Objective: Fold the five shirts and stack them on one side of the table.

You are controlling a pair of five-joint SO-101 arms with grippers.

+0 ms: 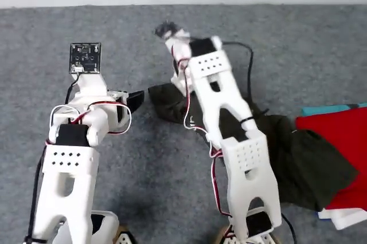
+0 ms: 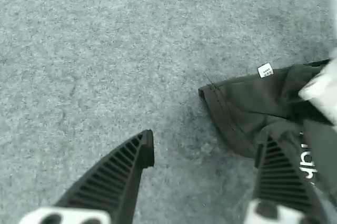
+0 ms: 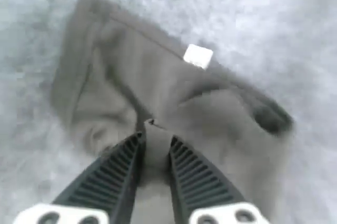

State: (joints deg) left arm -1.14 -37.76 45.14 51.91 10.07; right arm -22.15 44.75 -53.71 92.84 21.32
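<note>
Up close, the right gripper (image 3: 156, 139) pinches the dark shirt (image 3: 121, 71); the left gripper (image 2: 208, 139) gapes beside it.

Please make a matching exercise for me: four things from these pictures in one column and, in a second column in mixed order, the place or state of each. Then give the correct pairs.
1. left tool
2. right tool
3. red shirt
4. white label

a. shut on the dark shirt
b. at the high view's right edge
c. on the dark shirt's edge
d. open, above the table

Pairs: 1-d, 2-a, 3-b, 4-c.
</note>
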